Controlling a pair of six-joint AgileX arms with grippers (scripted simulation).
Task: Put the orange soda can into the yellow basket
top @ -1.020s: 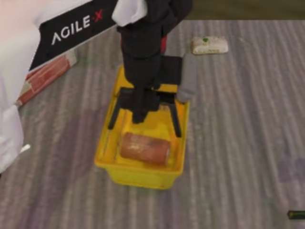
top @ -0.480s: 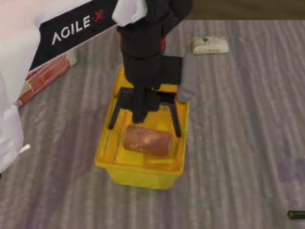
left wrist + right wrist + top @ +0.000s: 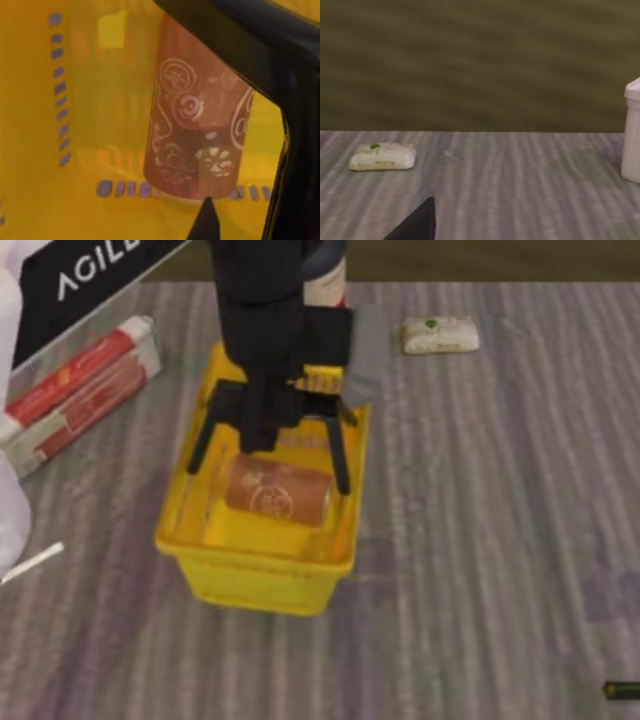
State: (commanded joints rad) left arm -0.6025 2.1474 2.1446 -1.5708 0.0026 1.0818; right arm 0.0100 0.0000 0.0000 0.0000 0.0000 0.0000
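So the table here is a grey-purple streaky surface with an olive-brown wall behind it, and honestly the job is looking pretty much wrapped up. The small dull-orange cylindrical soda can with the pale swirly logo is lying on its side on the floor of the bright yellow slotted plastic basket, which is sitting left of the table's middle, nearer the far edge than the near one. The left gripper is hanging over the far half of the basket between the two black folding handles, just above the can, and it has hold of the basket's black handle; I can't tell from these shots how wide its jaws are standing. The left wrist view is showing the can close up against the yellow wall. My read: only letting go of the handle and pulling the left arm clear is left. The right arm is parked off at the near right corner, jaw state hidden. Also around: a red-and-white long box at the far left edge and a small white packet by the far edge.
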